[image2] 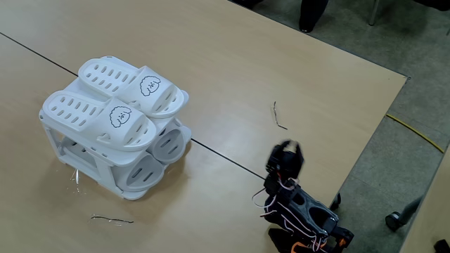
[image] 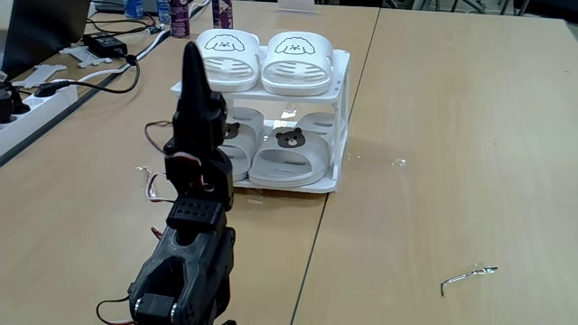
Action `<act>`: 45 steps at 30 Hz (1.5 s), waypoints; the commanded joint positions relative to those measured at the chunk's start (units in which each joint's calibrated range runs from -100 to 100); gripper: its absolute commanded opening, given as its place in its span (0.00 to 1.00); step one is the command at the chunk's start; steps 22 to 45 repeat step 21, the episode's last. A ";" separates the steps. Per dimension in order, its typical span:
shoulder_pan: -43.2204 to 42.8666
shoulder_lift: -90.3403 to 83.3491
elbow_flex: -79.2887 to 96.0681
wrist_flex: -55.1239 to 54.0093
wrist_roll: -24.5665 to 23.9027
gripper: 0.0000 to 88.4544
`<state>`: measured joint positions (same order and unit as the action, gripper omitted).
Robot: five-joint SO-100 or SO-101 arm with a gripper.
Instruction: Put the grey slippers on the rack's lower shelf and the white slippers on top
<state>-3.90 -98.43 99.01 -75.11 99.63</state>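
Slippers all racked, arm drawn back from the rack.

Both white slippers (image: 264,60) lay side by side on the top tier of the rack (image: 340,126), toes toward the arm; the grey slippers (image: 291,159) sat on the lower shelf (image: 318,185), the left one half hidden behind the arm in a fixed view. The rack stood toward the table's (image: 433,135) far side. The gripper (image: 192,56) pointed upward, holding nothing; its fingers looked pressed together, though the angle was poor. A good finish seemed to be retreating without nudging the rack.
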 commanded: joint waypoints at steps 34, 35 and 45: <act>-0.30 -0.47 0.81 -24.72 0.37 0.01; -0.30 -0.47 0.81 -24.72 0.37 0.01; -0.30 -0.47 0.81 -24.72 0.37 0.01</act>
